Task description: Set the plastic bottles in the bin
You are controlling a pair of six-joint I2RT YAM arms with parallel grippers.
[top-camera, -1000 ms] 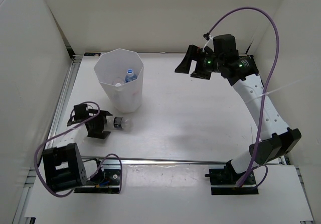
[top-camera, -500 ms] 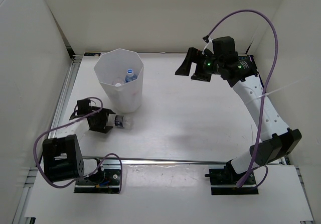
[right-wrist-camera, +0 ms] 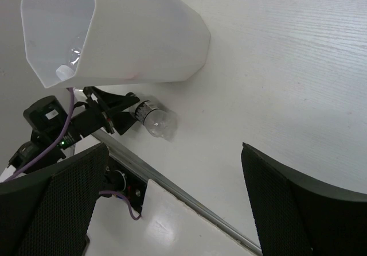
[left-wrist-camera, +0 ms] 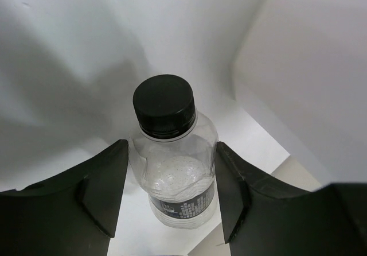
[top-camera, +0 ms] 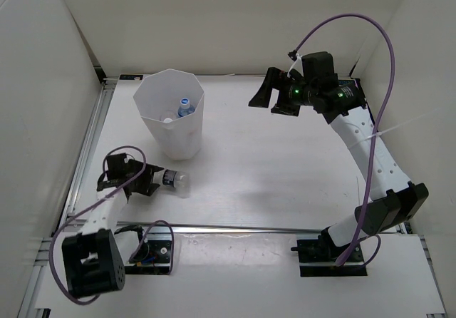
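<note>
While the right gripper (top-camera: 268, 97) hangs at 1 o'clock above the table (top-camera: 271, 168), its two broad black fingers spread wide with nothing between them, the left gripper (left-wrist-camera: 169, 148) sits at 8 o'clock, clamped on a bottle (left-wrist-camera: 175, 170). The bottle is short and of thin clear plastic. It has rounded shoulders, a smooth-topped black cap (left-wrist-camera: 164, 104) and a dark label band with pale print low on the body. The matte black fingers (left-wrist-camera: 97, 193) press on it from both sides at the shoulders, and the cap stands out past their tips. From above, the bottle reaches out from the gripper toward 3 o'clock, a clear rounded end farthest out. Whether it rests on the table or is held just off it I cannot tell. It is outside the bin (top-camera: 178, 136), near the bin's foot at 6 o'clock.

The bin stands at 10 o'clock. It is tall, of white, faintly translucent plastic, eight-sided, with flat facets narrowing toward the base. Inside it lie a blue-labelled bottle (top-camera: 185, 109), white-capped, toward the 3 o'clock wall, and a second white cap (top-camera: 168, 120) toward 6 o'clock. The table is white with a fine grain of parallel lines. A purple cable (top-camera: 370, 33) arches over the right arm.
</note>
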